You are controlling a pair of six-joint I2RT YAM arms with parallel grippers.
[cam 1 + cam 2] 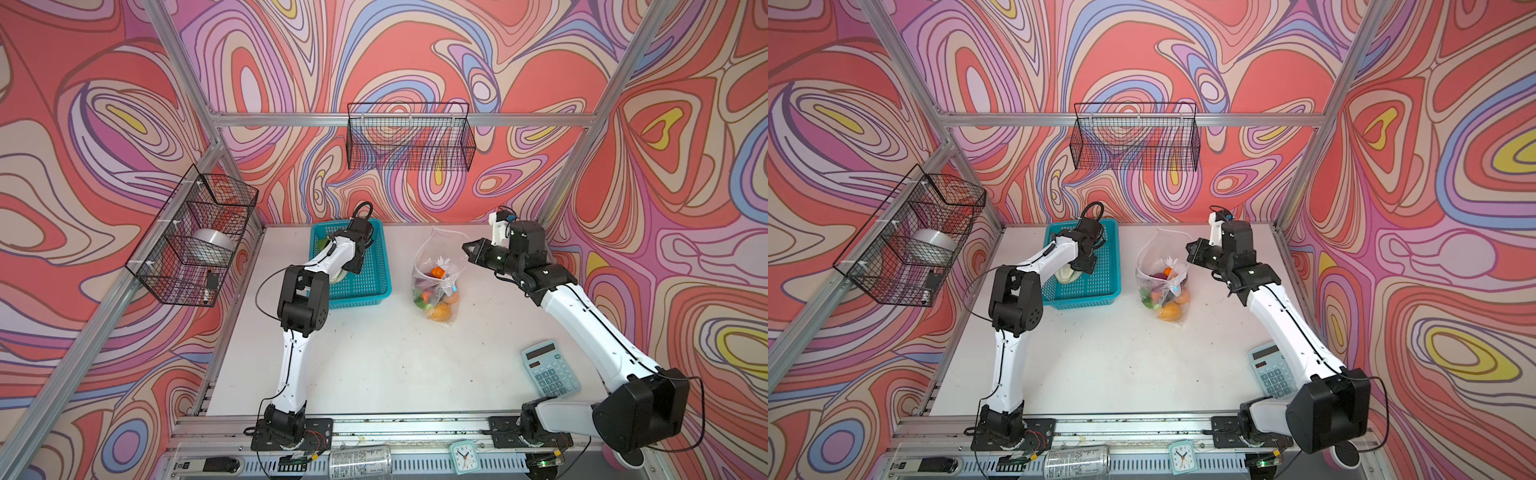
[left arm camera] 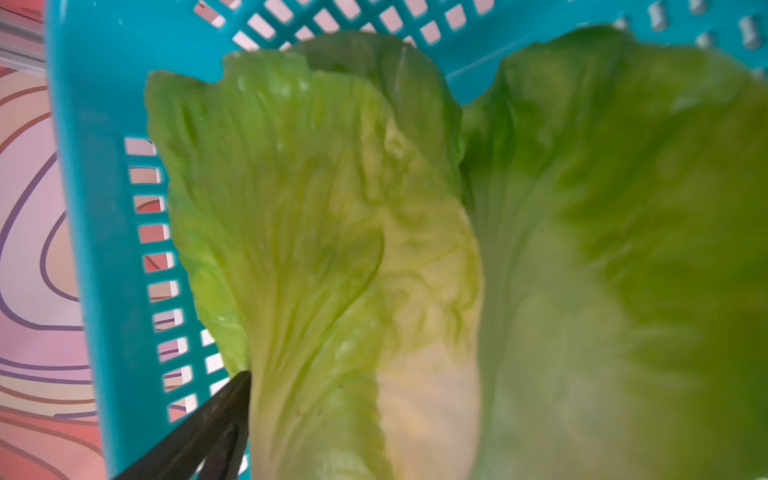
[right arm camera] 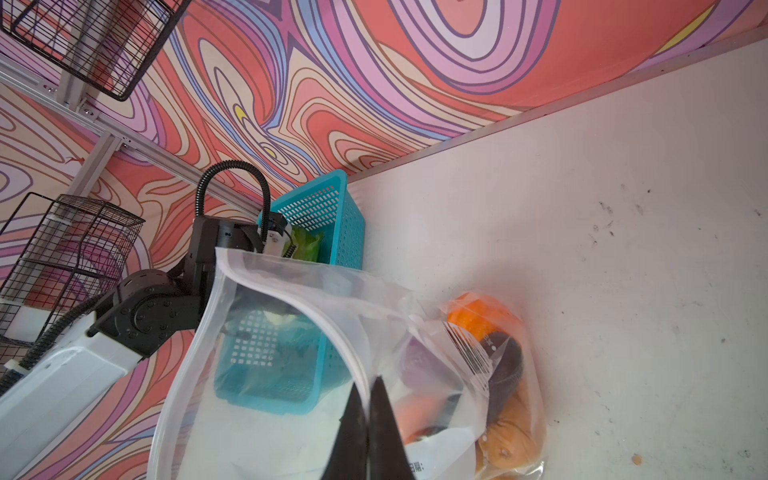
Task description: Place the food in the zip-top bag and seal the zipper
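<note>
In both top views, my left end effector [image 1: 352,266] [image 1: 1084,264] reaches down into the teal basket [image 1: 370,291] [image 1: 1100,291] at the back of the worktop [image 1: 374,357], right at the cabbage [image 1: 338,277] [image 1: 1065,275]. My right end effector [image 1: 468,249] [image 1: 1192,253] is up at the mouth of the bag [image 1: 436,270] [image 1: 1158,270], which stands right of the basket and apart from it, with the other food [image 1: 438,299] heaped at its bottom. A calculator [image 1: 550,368] lies front right. The left wrist view is filled by the cabbage [image 2: 332,249] lying in the basket [image 2: 95,208]. One dark finger [image 2: 208,428] sits at the leaf's edge and the other is out of frame, jaws spread wide, with no grip to be seen. In the right wrist view, my right end effector [image 3: 368,384] is pinched tight on the bag [image 3: 270,415] at its rim, and the mouth gapes. The white zipper [image 3: 316,316] curves along that rim. Pumpkin [image 3: 478,318], eggplant [image 3: 505,361] and onion [image 3: 415,361] show through the plastic.
</note>
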